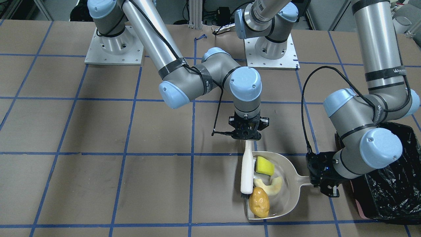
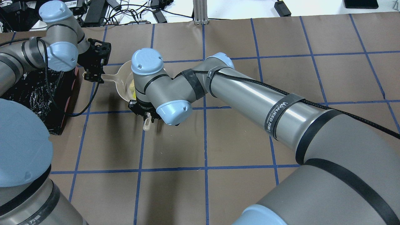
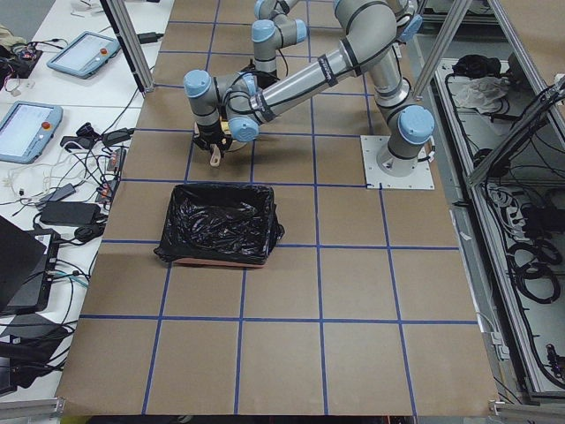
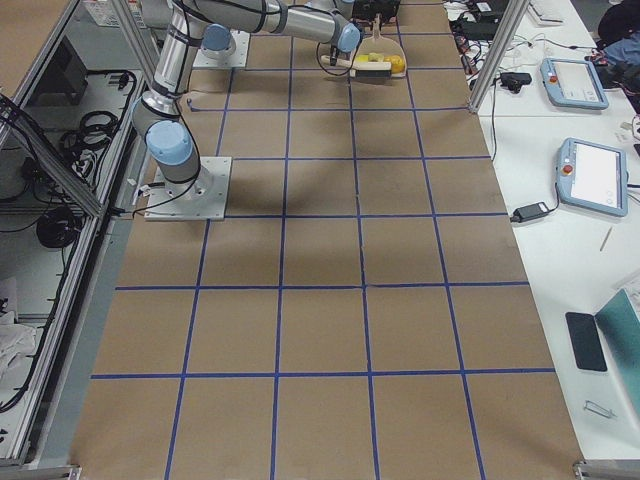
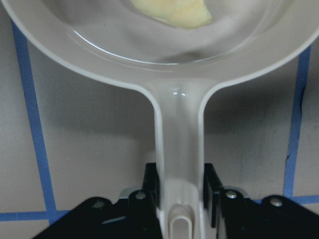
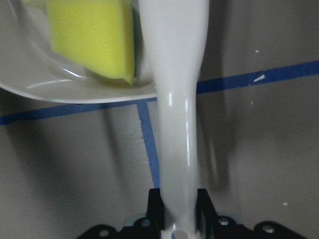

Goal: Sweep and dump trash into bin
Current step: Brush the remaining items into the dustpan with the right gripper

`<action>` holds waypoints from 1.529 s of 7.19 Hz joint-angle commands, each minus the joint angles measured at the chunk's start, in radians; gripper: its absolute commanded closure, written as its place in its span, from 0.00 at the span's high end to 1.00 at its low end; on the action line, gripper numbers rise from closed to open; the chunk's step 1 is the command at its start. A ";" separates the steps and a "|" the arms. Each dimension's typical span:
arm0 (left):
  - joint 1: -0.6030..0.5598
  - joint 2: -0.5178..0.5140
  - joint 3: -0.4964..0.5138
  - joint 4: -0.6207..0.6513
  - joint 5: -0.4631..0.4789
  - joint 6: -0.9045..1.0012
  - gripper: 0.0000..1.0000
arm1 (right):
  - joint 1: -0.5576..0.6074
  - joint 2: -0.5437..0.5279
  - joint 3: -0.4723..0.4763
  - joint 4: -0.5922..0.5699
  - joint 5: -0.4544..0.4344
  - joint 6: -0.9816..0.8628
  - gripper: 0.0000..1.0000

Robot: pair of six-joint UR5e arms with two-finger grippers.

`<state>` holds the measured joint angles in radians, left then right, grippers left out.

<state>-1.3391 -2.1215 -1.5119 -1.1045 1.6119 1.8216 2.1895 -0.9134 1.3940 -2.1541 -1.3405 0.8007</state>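
**Three pieces of trash in one dustpan, one bin alongside**

Front-facing view, lower centre. One beige dustpan (image 1: 291,194) holds all three pieces of trash. These are one yellow sponge block (image 1: 265,165) at the upper end of the pan, one pale crescent fruit slice (image 1: 273,186) in the middle, and one glossy golden-brown potato-like oval (image 1: 259,202) at the lower end. None of the three lies on the brown worktop (image 1: 98,131), which is ruled with blue tape lines.

One white-handled brush (image 1: 246,171) lies along the pan's edge opposite its handle, with its dark bristles at the lower end just beside the oval. The sponge block sits just beside the brush handle.

Two arms are present, each with one gripper. The right gripper (image 6: 179,206) points down from the centre of the frame and is clenched on the upper end of the brush handle. Its wrist view shows one finger on each side of that handle. The left gripper (image 5: 182,191), at the lower right of the front-facing view, grasps the dustpan's handle in the same way.

One bin (image 1: 391,187), lined with crinkly black plastic and showing a pink edge, stands at the lower right corner. It is partly hidden by the left arm, near the left gripper and apart from the pan.
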 commanded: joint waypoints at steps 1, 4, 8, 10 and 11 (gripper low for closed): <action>0.000 0.000 -0.001 0.000 0.000 0.004 0.00 | 0.038 0.005 -0.050 0.000 0.001 0.043 0.00; 0.001 0.000 -0.001 0.000 -0.001 0.004 0.00 | 0.026 -0.010 -0.064 0.016 -0.002 0.057 0.00; 0.003 0.002 -0.004 0.000 -0.004 0.004 0.00 | -0.046 -0.105 -0.063 0.176 -0.017 0.075 0.00; 0.005 0.003 -0.004 0.000 -0.006 0.008 0.00 | -0.141 -0.174 -0.052 0.306 -0.052 0.005 0.00; 0.006 0.005 -0.004 0.000 -0.033 0.010 0.00 | -0.208 -0.200 -0.040 0.372 -0.145 -0.099 0.00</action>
<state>-1.3344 -2.1185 -1.5155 -1.1045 1.6006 1.8292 2.0579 -1.0738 1.3408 -1.8701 -1.4011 0.8069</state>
